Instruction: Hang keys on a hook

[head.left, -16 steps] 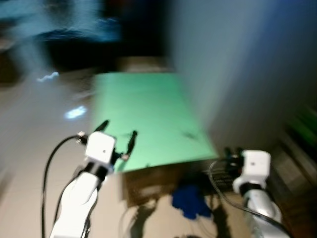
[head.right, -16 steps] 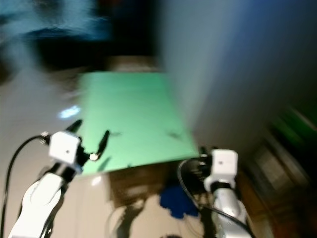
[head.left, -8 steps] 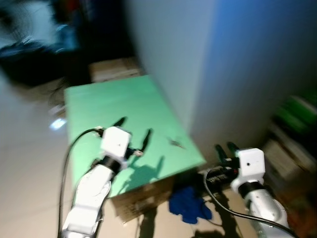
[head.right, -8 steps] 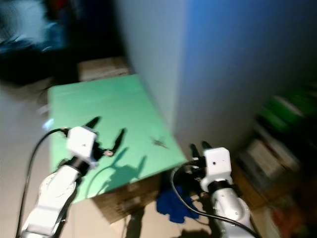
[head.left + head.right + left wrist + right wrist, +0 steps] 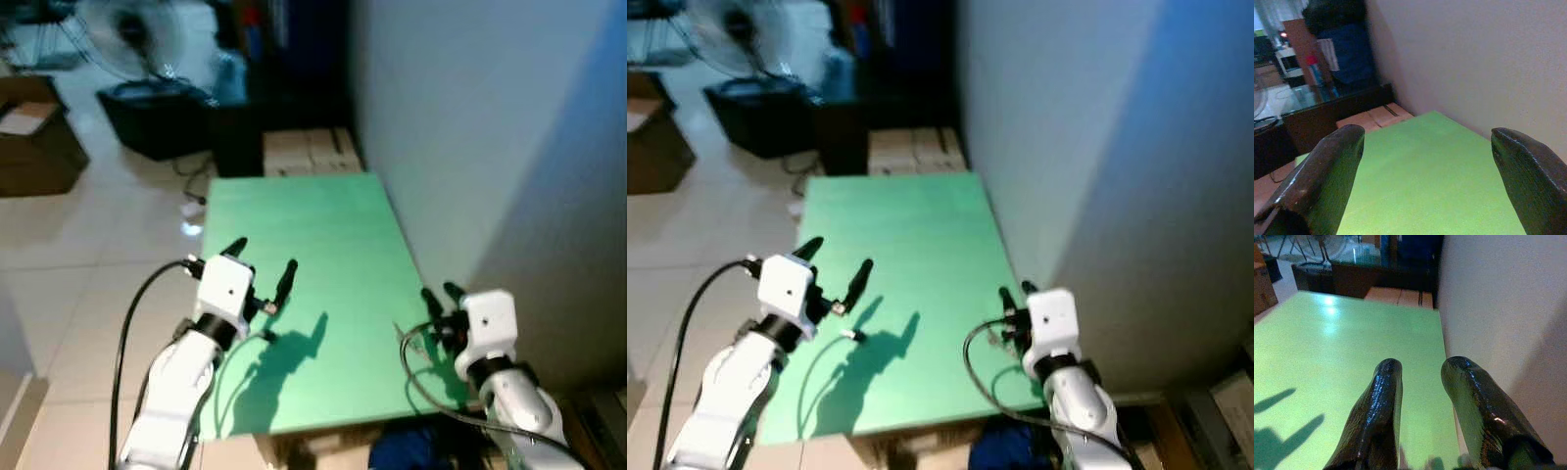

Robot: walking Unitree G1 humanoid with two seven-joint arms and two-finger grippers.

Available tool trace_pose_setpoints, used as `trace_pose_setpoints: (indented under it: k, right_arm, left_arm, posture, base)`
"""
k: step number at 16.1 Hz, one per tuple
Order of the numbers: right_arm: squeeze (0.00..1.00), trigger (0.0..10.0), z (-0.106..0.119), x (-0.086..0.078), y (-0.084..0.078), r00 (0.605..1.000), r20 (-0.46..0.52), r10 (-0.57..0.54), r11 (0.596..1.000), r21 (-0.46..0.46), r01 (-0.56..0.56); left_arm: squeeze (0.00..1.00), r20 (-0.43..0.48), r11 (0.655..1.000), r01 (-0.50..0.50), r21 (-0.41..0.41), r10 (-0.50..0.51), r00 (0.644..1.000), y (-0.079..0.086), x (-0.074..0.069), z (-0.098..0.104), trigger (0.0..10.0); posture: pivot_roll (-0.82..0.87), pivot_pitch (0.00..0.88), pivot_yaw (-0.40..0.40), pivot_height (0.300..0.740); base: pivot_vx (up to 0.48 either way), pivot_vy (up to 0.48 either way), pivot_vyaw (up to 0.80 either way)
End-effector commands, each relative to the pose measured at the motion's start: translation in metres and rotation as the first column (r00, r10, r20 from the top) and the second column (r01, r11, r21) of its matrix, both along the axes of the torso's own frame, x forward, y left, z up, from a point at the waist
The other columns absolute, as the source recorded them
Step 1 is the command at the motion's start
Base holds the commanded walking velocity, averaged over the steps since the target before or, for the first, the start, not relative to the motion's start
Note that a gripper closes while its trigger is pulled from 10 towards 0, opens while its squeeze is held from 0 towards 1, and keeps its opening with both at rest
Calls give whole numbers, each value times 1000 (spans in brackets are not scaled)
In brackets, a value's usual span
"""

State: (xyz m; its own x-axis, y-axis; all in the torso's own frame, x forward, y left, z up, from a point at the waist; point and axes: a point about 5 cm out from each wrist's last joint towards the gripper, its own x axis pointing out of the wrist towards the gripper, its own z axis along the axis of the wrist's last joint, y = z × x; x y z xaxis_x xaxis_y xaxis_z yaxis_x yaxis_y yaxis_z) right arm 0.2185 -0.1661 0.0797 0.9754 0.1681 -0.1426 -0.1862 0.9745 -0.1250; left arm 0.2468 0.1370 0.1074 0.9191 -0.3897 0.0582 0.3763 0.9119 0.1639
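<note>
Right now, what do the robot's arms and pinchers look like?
Both arms are silvery white tubes ending in a boxy white wrist block. The left gripper and the right gripper each have two long black fingers with rounded tips. A black cable loops along the left arm, another beside the right.

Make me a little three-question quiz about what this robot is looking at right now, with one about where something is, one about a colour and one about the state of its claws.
1. Where does the green table stand?
A. In the middle of the room
B. Against the wall on the robot's right
C. Under a window

2. What colour are the gripper fingers?
A. Black
B. Silver
C. Red

3. How are the left gripper's fingers set?
A. Clamped on keys
B. Pressed shut
C. Spread wide apart

Answers: 1 B, the tabletop's edge meets the plain wall. 2 A, both grippers end in dark fingers. 3 C, the left wrist view shows a broad gap with nothing held; the right gripper's fingers sit closer.
</note>
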Motion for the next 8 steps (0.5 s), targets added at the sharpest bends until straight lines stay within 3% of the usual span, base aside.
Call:
trace_pose_setpoints:
  k: [1, 4, 5, 6, 8]
  right_arm:
    - [0, 10000, -4, -2, 3, 1000, -21, -16, 1000, 5, 16]
    - [0, 10000, -21, -9, -11, 984, -117, -137, 991, -5, 137]
    - [0, 10000, -27, -13, -19, 963, -163, -216, 974, 40, 225]
    - [0, 10000, -28, -13, -20, 958, -175, -227, 971, 39, 237]
    - [0, 10000, -32, -16, -20, 952, -198, -232, 968, 46, 245]
  left_arm:
    - [0, -4, 1000, 9, 0, -9, 1000, 5, -2, 2, 10000]
    - [0, -41, 994, 97, 40, -96, 995, 0, -5, -5, 10000]
    - [0, -34, 993, 108, 47, -106, 994, 0, -3, -5, 10000]
    - [0, -33, 993, 107, 48, -105, 994, 0, -3, -5, 10000]
    - [0, -39, 993, 111, 45, -109, 993, 1, -2, -5, 10000]
  posture:
    - [-110, 21, 17, 740]
    - [-117, 22, 31, 740]
    - [-123, 27, 43, 740]
    - [-123, 27, 43, 740]
    - [-132, 36, 56, 740]
  base:
    - [0, 0, 0]
    - [0, 0, 0]
    - [0, 0, 0]
    - [0, 0, 0]
    - [0, 0, -800]
